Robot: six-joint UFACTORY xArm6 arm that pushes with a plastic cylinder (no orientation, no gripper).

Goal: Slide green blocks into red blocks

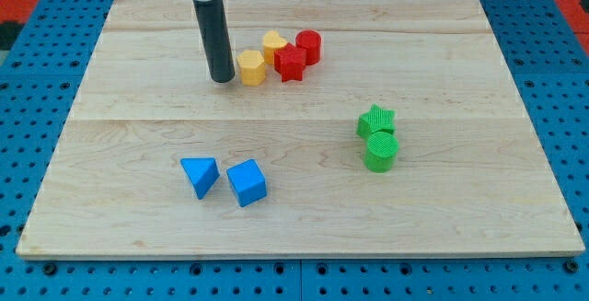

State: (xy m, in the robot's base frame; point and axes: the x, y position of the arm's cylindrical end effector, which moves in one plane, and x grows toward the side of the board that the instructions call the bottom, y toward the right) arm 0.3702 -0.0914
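Observation:
A green star block (375,120) and a green cylinder (381,151) touch each other at the view's right of centre. A red star block (291,63) and a red cylinder (308,46) sit near the view's top centre. My tip (222,79) rests on the board just left of a yellow hexagon block (251,66), which is beside the red star. The tip is far to the upper left of the green blocks.
A yellow heart-shaped block (273,43) touches the red blocks at the top. A blue triangular block (200,175) and a blue cube (247,182) lie at the lower left. The wooden board (460,218) ends on a blue pegboard.

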